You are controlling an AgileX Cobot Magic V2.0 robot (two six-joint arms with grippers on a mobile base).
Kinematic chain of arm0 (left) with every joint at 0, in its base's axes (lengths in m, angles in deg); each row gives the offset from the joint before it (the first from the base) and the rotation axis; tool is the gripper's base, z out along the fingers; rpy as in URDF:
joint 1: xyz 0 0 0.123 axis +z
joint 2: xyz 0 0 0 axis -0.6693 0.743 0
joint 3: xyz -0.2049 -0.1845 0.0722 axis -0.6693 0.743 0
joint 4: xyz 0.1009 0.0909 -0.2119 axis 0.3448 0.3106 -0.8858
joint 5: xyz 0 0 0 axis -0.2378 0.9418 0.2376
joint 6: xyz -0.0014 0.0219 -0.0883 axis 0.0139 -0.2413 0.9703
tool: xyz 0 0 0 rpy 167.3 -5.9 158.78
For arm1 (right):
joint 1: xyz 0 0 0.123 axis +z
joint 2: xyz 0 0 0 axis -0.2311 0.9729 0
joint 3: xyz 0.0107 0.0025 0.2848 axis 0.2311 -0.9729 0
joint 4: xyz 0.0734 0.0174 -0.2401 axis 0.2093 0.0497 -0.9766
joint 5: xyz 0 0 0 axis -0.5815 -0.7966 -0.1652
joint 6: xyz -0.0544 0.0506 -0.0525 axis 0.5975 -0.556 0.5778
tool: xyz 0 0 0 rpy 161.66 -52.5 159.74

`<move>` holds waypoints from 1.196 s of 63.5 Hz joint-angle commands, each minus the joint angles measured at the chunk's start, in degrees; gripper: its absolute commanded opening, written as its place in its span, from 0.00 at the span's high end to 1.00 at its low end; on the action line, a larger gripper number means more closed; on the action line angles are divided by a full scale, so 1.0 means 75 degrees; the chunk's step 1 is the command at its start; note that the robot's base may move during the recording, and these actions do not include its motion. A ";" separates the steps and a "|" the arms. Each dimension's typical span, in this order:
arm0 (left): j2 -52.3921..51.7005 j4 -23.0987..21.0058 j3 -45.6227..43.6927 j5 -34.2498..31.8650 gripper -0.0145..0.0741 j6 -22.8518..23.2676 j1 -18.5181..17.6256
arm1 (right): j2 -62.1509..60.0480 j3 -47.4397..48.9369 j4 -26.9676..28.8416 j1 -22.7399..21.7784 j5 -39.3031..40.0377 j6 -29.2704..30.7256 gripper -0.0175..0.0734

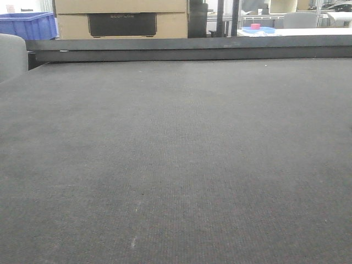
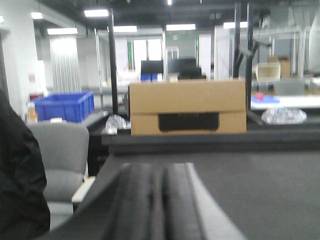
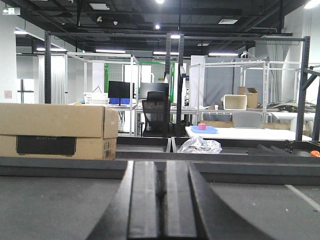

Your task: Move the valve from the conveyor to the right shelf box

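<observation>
**Both arms held low and level over the belt, fingers together**

The left arm's fingers [image 2: 142, 200] reach forward, low over the conveyor [image 1: 176, 165] and almost parallel to it. They aim at the far edge, where a black rail [image 1: 187, 48] runs across. The two pads lie side by side with only a thin dark seam between them and nothing in it. This view is soft and blurred, so their tips are hard to trace.

The right arm's fingers [image 3: 145, 200] take the same pose: flat, centred, aimed at the far rail and pressed together along a narrow seam, gripping nothing. The lower edge of each wrist view cuts the fingers off, so the arms behind them do not show.

The valve shows in none of the three views. The front camera sees only the woven grey belt from the near edge to the far rail.

Beyond the rail stands a cardboard box [image 3: 55, 130], its top cut off in the front view. Past the belt's far left corner are a blue crate [image 2: 65, 106] and a grey chair [image 2: 57, 150]. A dark shape [image 2: 17, 185] at the left edge of the left wrist view is cut off and cannot be identified.
</observation>
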 commanded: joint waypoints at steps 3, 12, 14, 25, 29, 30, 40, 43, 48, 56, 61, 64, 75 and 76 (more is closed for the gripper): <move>0.0966 -0.0030 -0.0922 0.0931 0.47 0.0048 0.0026 | 0.0825 0.0565 -0.0020 0.0007 -0.0124 0.0004 0.67; 0.1885 -0.0235 -0.1598 0.1494 0.23 0.0048 0.0026 | 0.1757 0.0800 -0.0020 0.0007 -0.0071 0.0004 0.28; 0.2053 -0.0382 -0.1693 0.1559 0.18 0.0061 -0.0011 | 0.1981 0.0800 -0.0020 0.0007 -0.0071 0.0004 0.20; 0.2700 -0.0727 -0.1989 0.1832 0.16 0.0061 -0.0432 | 0.2855 0.1007 -0.0105 -0.0008 -0.0001 0.0004 0.18; 0.2884 -0.0757 -0.2093 0.1945 0.16 0.0061 -0.0528 | 0.3246 0.1458 -0.0105 -0.0008 -0.0640 0.0004 0.18; 0.2932 -0.0757 -0.2112 0.1971 0.16 0.0061 -0.0567 | 0.3349 0.1584 -0.0105 -0.0008 -0.0821 0.0004 0.18; 0.3106 -0.0757 -0.2246 0.2128 0.16 0.0061 -0.0648 | 0.4927 0.3352 -0.0109 -0.0008 -0.3174 0.0004 0.18; 0.3109 -0.0757 -0.2251 0.2143 0.16 0.0061 -0.0648 | 0.5422 0.3868 -0.0140 -0.0008 -0.3788 0.0004 0.18; 0.3109 -0.0757 -0.2263 0.2160 0.16 0.0061 -0.0648 | 0.6281 0.4656 -0.0203 -0.0008 -0.4731 0.0004 0.18; 0.3109 -0.0757 -0.2263 0.2174 0.16 0.0061 -0.0648 | 0.7561 0.5588 -0.0380 -0.0024 -0.6029 -0.0215 0.18; 0.3109 -0.0757 -0.2263 0.2174 0.16 0.0061 -0.0648 | 0.8305 0.5956 -0.0411 -0.0024 -0.6619 -0.0215 0.18; 0.3109 -0.0757 -0.2263 0.2174 0.16 0.0061 -0.0648 | 0.8730 0.6135 -0.0428 -0.0024 -0.6827 -0.0215 0.18; 0.3109 -0.0757 -0.2263 0.2174 0.16 0.0061 -0.0648 | 0.9890 0.6221 -0.0492 -0.0166 -0.7206 -0.0215 0.18; 0.3109 -0.0757 -0.2263 0.2174 0.16 0.0061 -0.0648 | 0.9977 0.6221 -0.0492 -0.0199 -0.7225 -0.0215 0.18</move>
